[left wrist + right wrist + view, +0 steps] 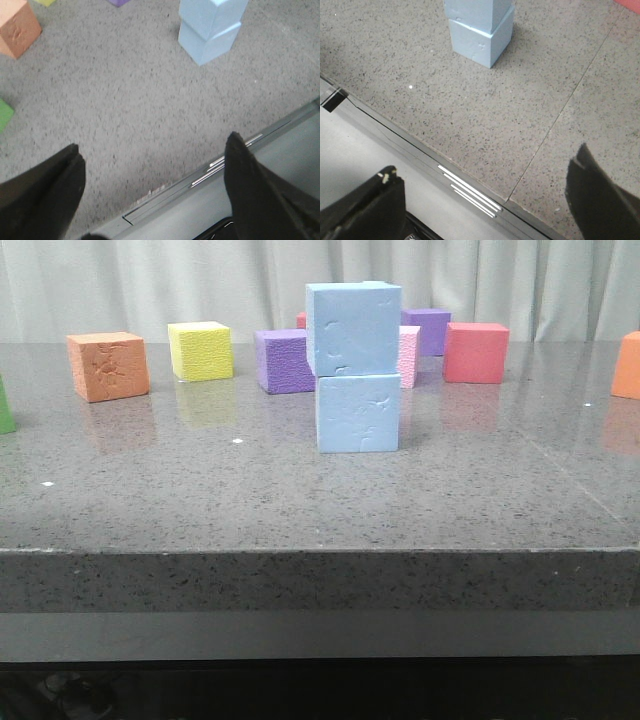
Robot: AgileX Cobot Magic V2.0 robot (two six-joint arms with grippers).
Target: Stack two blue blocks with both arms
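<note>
The blue blocks [357,368] stand stacked — both grippers, left [150,190] and right [485,200], gape empty, well short of them.

A: How does the left claw [152,172] stand?
B: Spread wide, holding nothing, over the table's [125,115] near edge.
A: The right claw [485,200]?
B: Likewise: fingers [605,197] apart, empty, above that edge.

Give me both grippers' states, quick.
Left gripper: open, holding nothing.
Right gripper: open, holding nothing.
</note>
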